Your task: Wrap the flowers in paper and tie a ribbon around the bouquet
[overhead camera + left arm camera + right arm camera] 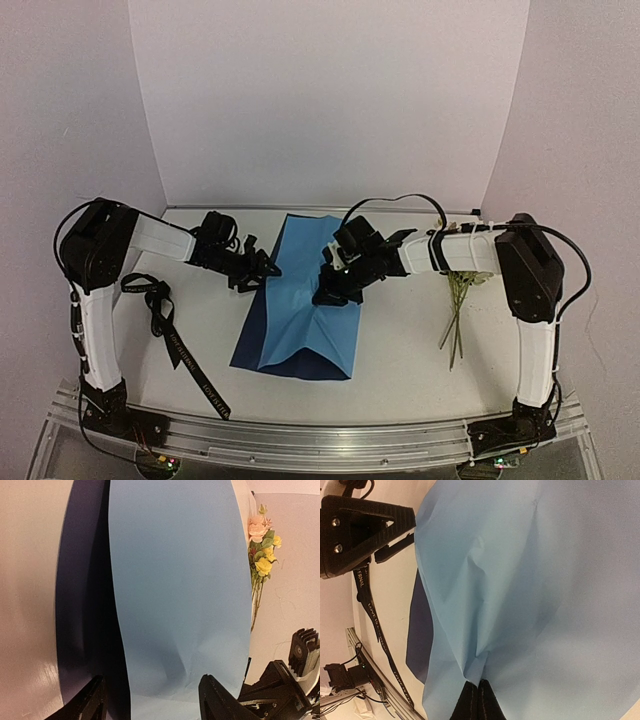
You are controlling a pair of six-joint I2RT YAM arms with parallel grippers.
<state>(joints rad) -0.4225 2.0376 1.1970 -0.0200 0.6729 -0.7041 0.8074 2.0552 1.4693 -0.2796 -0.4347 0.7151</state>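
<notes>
Two tools work the paper (300, 320), which lies mid-bench with its light blue face up and navy showing along its left and near edges. The right tool (480, 699) is clamped tight, jaws together, pinching the sheet near its middle. Creases run into the pinch and the sheet humps up there. Likely purpose is to lift or drag that part, either to square the sheet or to start a fold.

The left tool (152, 702) is spread wide and holds nothing. Its fingers (90, 702) straddle the sheet's left edge, one over the navy strip and one over the blue. It looks lined up to catch that side or steady it. Can't tell if they touch the paper.

The flowers (458, 315) lie on the bench (400, 365) well right of the paper, stems toward the near edge, blooms under the right forearm in the top view. They are not on the sheet, so wrapping has not begun. The ribbon (178, 345) lies loose on the left, apart from the paper, its far end looped beside the left arm. Neither tool touches it.

In the way:
- The right arm crosses over the flower heads, so it would have to let go and back off to reach them.
- The ribbon sits close to the left arm and a sweep could snag it.
- The sheet is thin, and a single-point pinch may crumple or tear it.
</notes>
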